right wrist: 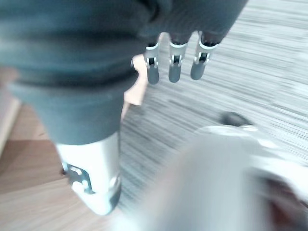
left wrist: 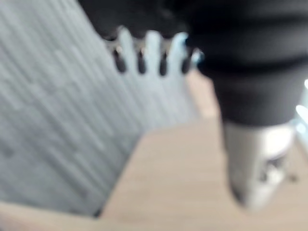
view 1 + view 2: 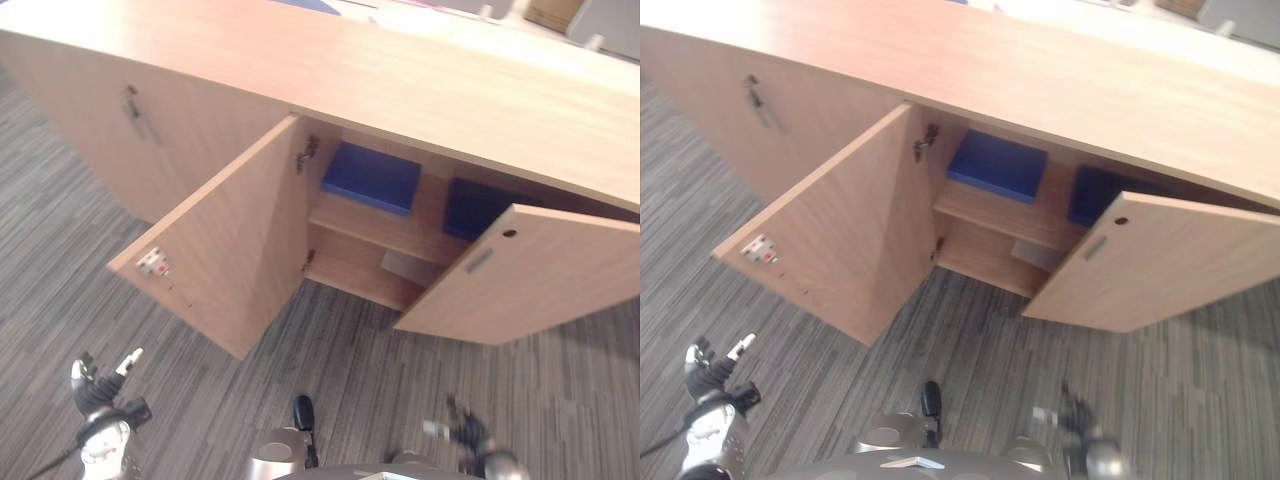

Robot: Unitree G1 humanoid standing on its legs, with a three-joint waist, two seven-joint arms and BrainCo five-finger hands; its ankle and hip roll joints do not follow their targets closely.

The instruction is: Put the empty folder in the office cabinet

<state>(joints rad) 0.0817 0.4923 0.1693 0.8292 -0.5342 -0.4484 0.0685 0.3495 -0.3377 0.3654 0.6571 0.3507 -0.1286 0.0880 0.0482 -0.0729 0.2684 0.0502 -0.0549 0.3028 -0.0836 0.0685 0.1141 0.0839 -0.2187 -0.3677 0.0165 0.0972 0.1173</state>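
Nearest, the left hand (image 3: pixel 100 395) and right hand (image 1: pixel 175 60) hang over grey carpet (image 3: pixel 400 390), fingers straight and empty, as each wrist view shows. Beyond, the head views show the cabinet (image 3: pixel 420 90) with both doors open and two blue folders, one (image 3: pixel 372 177) left and one (image 3: pixel 470 205) right on its upper shelf (image 3: pixel 385 228).

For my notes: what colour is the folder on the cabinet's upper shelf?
Blue folder, clearest in the left eye view.

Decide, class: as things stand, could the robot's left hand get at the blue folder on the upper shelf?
Probably not directly. The open left door stands between the left hand, hanging low over the carpet, and the blue folder; it would need to go round the door's edge.
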